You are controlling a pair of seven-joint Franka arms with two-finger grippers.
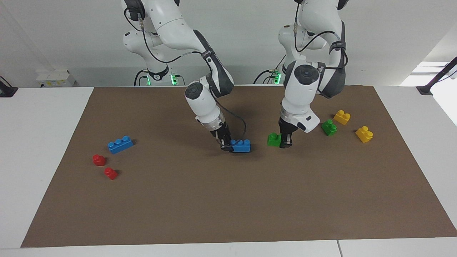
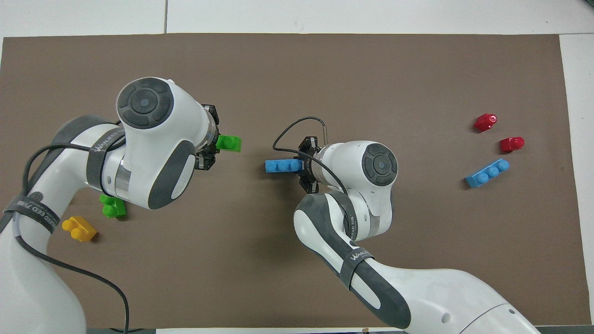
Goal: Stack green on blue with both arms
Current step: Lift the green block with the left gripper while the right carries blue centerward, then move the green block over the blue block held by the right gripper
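The green brick [image 1: 274, 139] is clamped by one end in the shut left jaws [image 1: 284, 143], and the blue brick [image 1: 241, 146] likewise in the shut right jaws [image 1: 226, 147], both near the worktop's [image 1: 228, 207] middle. Both are judged light, stiff and slippery, so end grips may let them twist. Open room lies between them, with edges well apart.

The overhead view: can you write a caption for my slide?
Two white robot arms bring a small green plastic brick and a longer blue plastic brick together over the brown table mat.
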